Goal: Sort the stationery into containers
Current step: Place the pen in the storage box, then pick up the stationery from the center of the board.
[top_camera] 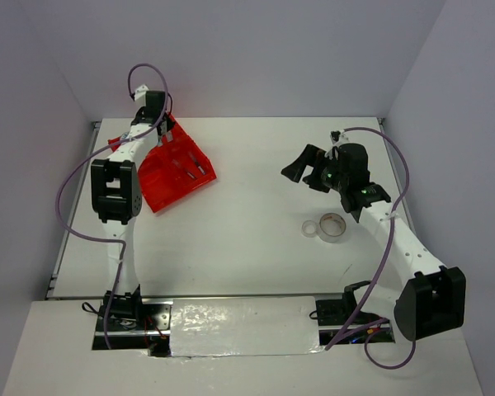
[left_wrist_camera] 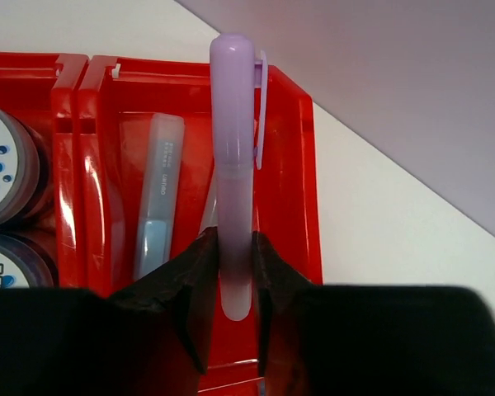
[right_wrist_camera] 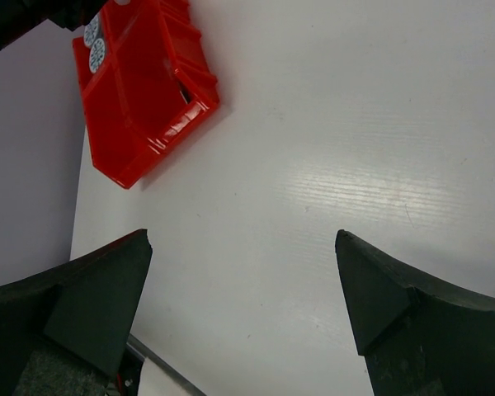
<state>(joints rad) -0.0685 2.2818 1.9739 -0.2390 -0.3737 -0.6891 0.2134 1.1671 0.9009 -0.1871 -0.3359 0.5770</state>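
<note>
Left wrist: left fingers (left_wrist_camera: pixel 196 272) are pinching the lilac stick (left_wrist_camera: pixel 235 124) near its bottom end, narrow, with the cap pointing away from the camera. It's hanging over the outer compartment of the red tray (left_wrist_camera: pixel 301 165), where a light-blue stick (left_wrist_camera: pixel 158 190) is already lying lengthwise. Something pale is lying beside it, mostly hidden behind the held stick. The next compartment over is holding two blue-white tubs (left_wrist_camera: pixel 0 165), one behind the other. I'm reading this as the place step for the lilac stick. The next move is to lower it along the compartment, parallel to the blue one, then open up (can't tell whether its tip is touching the floor yet).

Right wrist: right fingers (right_wrist_camera: pixel 99 289) are standing wide, holding nothing, and looking down at bare tabletop (right_wrist_camera: pixel 330 165). The tray is sitting well off at top left, with the tubs just showing in its far corner.

Top: the tray is sitting far left, with the left arm reaching over its far corner. A clear tape ring (top_camera: pixel 332 227) is lying on the tabletop, a smaller ring (top_camera: pixel 311 228) just beside it, both near the right arm and well apart from the tray. Looks like those are the right arm's next pickup.
</note>
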